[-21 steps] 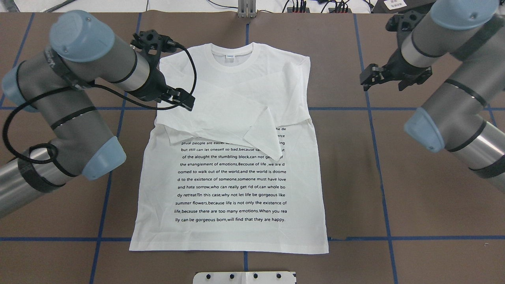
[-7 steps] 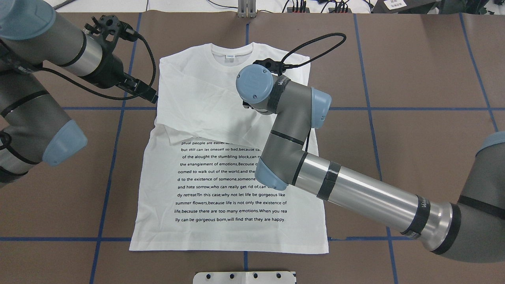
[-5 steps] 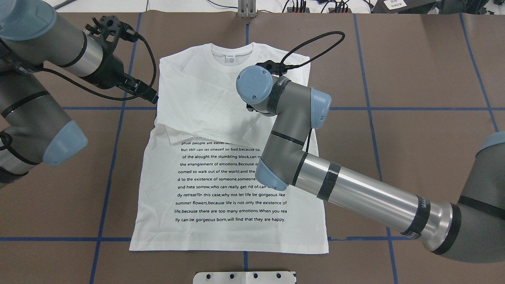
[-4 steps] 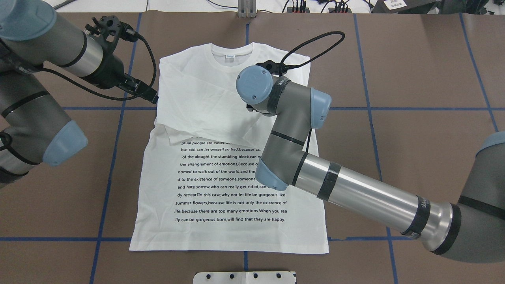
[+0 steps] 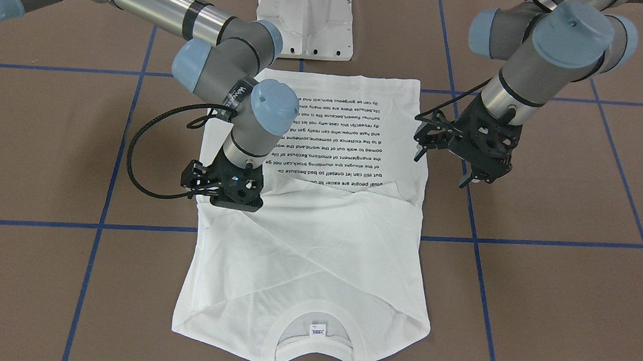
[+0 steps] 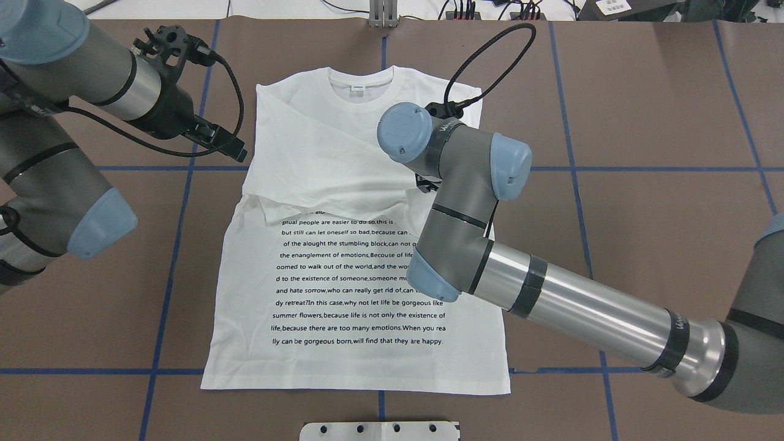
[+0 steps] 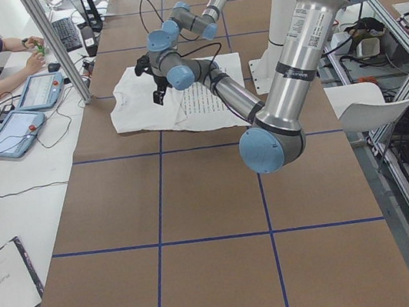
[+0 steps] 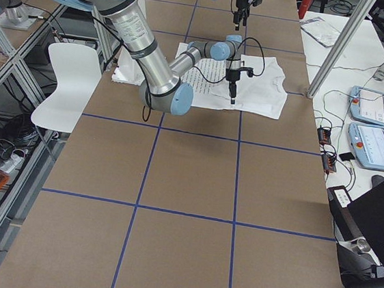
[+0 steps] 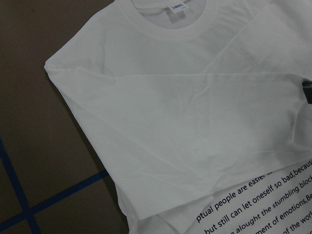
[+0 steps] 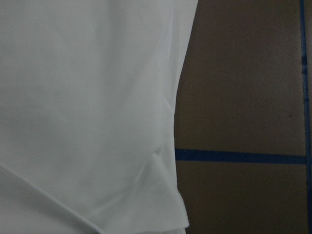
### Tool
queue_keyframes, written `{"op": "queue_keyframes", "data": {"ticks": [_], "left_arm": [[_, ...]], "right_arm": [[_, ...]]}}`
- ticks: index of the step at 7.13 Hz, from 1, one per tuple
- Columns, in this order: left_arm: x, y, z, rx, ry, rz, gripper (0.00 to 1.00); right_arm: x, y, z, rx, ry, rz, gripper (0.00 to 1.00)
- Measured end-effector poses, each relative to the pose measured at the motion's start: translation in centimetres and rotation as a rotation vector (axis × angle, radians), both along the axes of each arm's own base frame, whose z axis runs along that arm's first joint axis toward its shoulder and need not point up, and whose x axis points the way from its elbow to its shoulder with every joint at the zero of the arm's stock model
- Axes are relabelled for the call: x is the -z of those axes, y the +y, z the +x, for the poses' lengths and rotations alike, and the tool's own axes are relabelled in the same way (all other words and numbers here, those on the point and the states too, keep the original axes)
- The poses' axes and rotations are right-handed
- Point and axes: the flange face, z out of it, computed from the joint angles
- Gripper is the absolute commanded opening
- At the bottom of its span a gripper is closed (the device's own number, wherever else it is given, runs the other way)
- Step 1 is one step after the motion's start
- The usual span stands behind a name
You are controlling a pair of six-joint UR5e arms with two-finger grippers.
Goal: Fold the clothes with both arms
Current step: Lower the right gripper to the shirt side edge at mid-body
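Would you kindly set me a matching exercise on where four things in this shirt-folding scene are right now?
Things:
1 left gripper
2 right gripper
3 neck label
4 pedestal base

Places:
A inside the collar
B over bare table beside the T-shirt
C low at the T-shirt's folded white part
D beyond the hem, on the robot's side

Pairs: 1-B; 2-C; 3-A; 4-D

Bright, even light; dim, soft wrist views
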Motion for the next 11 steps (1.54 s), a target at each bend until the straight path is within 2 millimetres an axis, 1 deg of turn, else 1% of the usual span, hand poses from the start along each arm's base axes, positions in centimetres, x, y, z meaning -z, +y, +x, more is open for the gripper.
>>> {"op": "queue_keyframes", "data": {"ticks": [1,2,4,5,6,7,8,9,10,11], "left_arm": [[0.0,0.0,0.0,0.000,0.000,0.000,1.00],[0.0,0.0,0.0,-0.001,0.000,0.000,1.00],[0.0,0.0,0.0,0.000,0.000,0.000,1.00],[0.1,0.0,-0.1,0.001,0.001,0.002,1.00],[-0.1,0.1,-0.2,0.003,0.000,0.001,1.00],[-0.7,0.4,-0.4,0.003,-0.005,-0.005,1.00],[-1.6,1.0,-0.9,0.004,-0.013,-0.012,1.00],[-2.7,1.9,-1.6,0.009,-0.020,-0.024,1.00],[-3.5,3.2,-2.3,0.024,-0.019,-0.052,1.00],[-4.1,5.2,-2.8,0.038,-0.011,-0.093,1.00]], "right_arm": [[-1.0,-0.1,1.4,0.033,0.015,0.007,1.00],[-1.1,-0.5,2.3,0.050,0.012,0.018,1.00],[0.6,-2.0,3.7,0.046,-0.083,0.051,1.00],[2.1,-2.5,5.2,0.041,-0.171,0.050,1.00],[3.3,-1.9,7.3,0.030,-0.254,0.047,1.00],[3.7,-0.3,9.5,0.004,-0.326,0.048,1.00],[3.7,1.8,11.4,-0.024,-0.398,0.047,1.00],[3.3,4.2,12.8,-0.045,-0.456,0.028,1.00],[2.9,7.0,13.3,-0.072,-0.494,0.000,1.00],[2.6,10.0,13.0,-0.106,-0.517,-0.022,1.00]]}}
